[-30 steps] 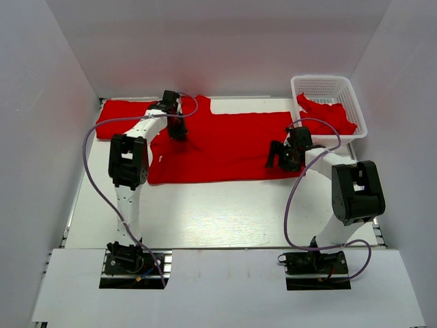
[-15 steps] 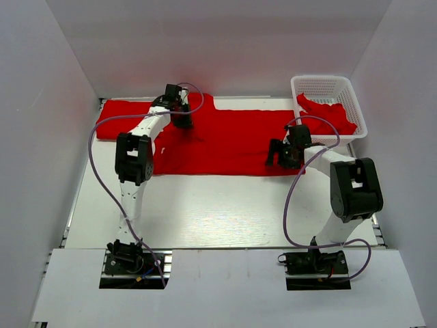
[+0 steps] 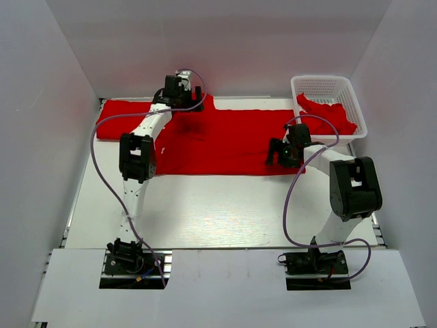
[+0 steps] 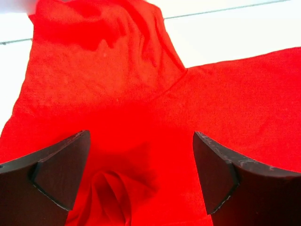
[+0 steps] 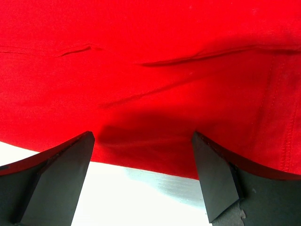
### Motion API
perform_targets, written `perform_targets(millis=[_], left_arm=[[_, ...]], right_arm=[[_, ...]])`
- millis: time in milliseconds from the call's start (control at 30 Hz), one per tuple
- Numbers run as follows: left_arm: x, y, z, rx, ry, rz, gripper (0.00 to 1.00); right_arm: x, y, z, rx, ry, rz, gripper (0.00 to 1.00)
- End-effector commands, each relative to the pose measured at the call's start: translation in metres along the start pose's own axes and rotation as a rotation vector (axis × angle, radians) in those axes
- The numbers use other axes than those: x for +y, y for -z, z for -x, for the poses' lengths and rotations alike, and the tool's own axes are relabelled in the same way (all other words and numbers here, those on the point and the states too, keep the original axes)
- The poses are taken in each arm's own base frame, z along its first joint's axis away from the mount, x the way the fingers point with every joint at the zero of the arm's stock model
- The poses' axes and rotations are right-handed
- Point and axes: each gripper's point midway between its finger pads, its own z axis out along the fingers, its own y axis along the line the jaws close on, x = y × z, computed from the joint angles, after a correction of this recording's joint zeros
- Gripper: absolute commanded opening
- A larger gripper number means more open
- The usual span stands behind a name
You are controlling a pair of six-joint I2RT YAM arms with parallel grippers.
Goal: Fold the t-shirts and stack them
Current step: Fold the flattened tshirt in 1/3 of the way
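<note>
Red t-shirt [image 3: 225,143] is laid out under the left gripper [image 4: 141,174] and the right gripper [image 5: 143,174]; folding is judged barely begun.
Both are spread wide, nothing grasped; the cloth edge just below each must next be pinched.

From above, my left gripper [image 3: 181,89] covers part of the spread t-shirt's [image 3: 225,140] far edge, and my right gripper [image 3: 278,153] covers its near right corner. In the 2 wrist views the cloth runs off the frame and my fingers [image 4: 56,174] are cut at the bottom. How many t-shirts [image 3: 329,115] lie in the basket [image 3: 325,79] I cannot tell.
</note>
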Motion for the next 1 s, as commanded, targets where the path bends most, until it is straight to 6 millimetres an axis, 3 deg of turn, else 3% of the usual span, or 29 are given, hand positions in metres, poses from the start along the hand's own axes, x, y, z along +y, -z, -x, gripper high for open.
perform_targets(millis=[0, 100, 133, 167, 233, 267, 333, 367, 467, 700, 900, 967], left_arm=[[-0.013, 0.033, 0.044, -0.091, -0.032, -0.007, 1.0], [-0.02, 0.056, 0.034, -0.047, -0.025, -0.023, 1.0], [-0.021, 0.063, 0.026, -0.019, -0.019, -0.028, 1.0], [-0.018, 0.065, 0.005, 0.033, -0.008, -0.02, 1.0], [-0.025, 0.083, -0.002, 0.059, -0.003, -0.042, 1.0], [-0.029, 0.084, -0.029, 0.122, 0.005, -0.053, 1.0], [-0.033, 0.094, -0.04, 0.143, 0.023, -0.074, 1.0], [-0.037, 0.091, -0.061, 0.184, 0.026, -0.086, 1.0], [-0.036, 0.087, -0.082, 0.246, 0.033, -0.072, 1.0], [-0.027, 0.066, -0.104, 0.319, 0.048, -0.05, 1.0], [-0.04, 0.058, -0.094, 0.271, 0.064, -0.123, 1.0], [-0.038, 0.051, -0.101, 0.281, 0.086, -0.118, 1.0]], right_arm=[[-0.006, -0.001, -0.003, 0.024, 0.019, -0.022, 0.91], [-0.006, 0.0, -0.003, 0.029, 0.023, -0.019, 0.91], [-0.006, 0.001, -0.003, 0.029, 0.026, -0.02, 0.91], [-0.006, 0.0, -0.005, 0.032, 0.025, -0.02, 0.91], [-0.007, 0.0, -0.007, 0.038, 0.023, -0.021, 0.91], [-0.007, 0.001, -0.009, 0.04, 0.026, -0.018, 0.91], [-0.007, -0.001, -0.01, 0.041, 0.023, -0.014, 0.91], [-0.005, 0.0, -0.01, 0.04, 0.026, -0.006, 0.91], [-0.005, -0.002, -0.014, 0.051, 0.02, -0.002, 0.91], [-0.006, -0.004, -0.018, 0.057, 0.015, -0.005, 0.91], [-0.008, -0.008, -0.022, 0.073, 0.01, -0.011, 0.91], [-0.008, -0.01, -0.022, 0.076, 0.009, -0.01, 0.91]])
